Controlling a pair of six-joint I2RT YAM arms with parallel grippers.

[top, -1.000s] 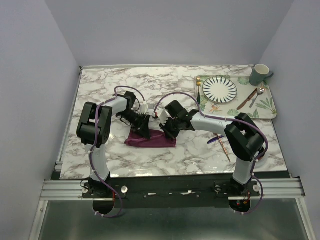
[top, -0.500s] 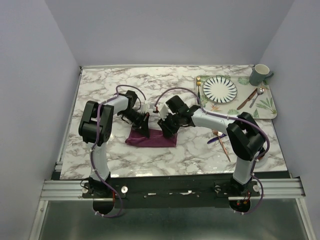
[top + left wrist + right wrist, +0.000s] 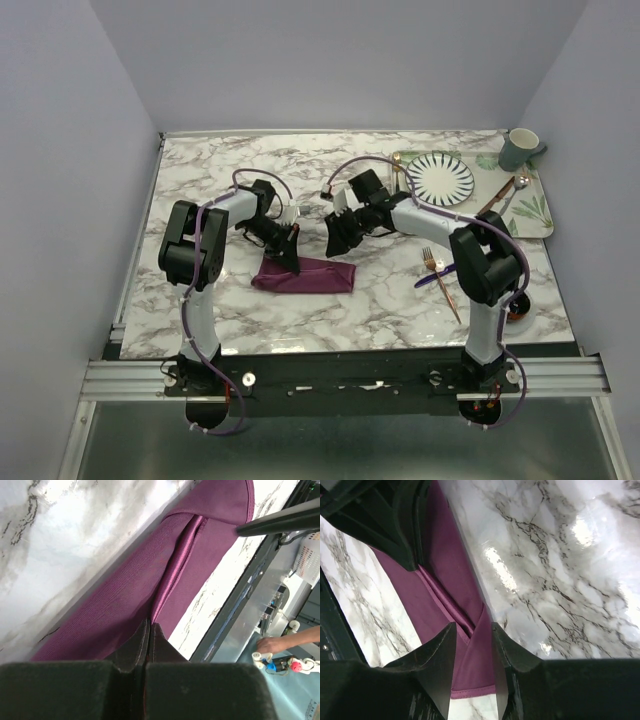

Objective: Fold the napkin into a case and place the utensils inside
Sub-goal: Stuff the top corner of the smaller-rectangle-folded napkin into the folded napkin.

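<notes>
The plum-purple napkin [image 3: 315, 277] lies folded into a narrow long strip on the marble, left of centre. My left gripper [image 3: 292, 258] is shut, its tips down on the strip's left part. In the left wrist view [image 3: 149, 626] a shiny fold of the cloth [image 3: 125, 590] runs right into the closed tips. My right gripper [image 3: 336, 238] is open and empty, held above and behind the strip's right end. Its wrist view [image 3: 474, 630] shows the cloth [image 3: 445, 575] below between the spread jaws. The copper fork [image 3: 446, 292] and the blue knife [image 3: 432, 279] lie crossed on the table at the right.
A leaf-patterned tray [image 3: 530, 215] at the back right holds a striped plate [image 3: 440, 178], a grey-green mug [image 3: 518, 150], a silver spoon [image 3: 515, 192] and a gold utensil [image 3: 397, 180]. Walls close in the table on three sides.
My right gripper has let go of the napkin, opened, and moved back and up, away from it. The napkin's right end now lies flat. My left gripper has stayed on the cloth.
</notes>
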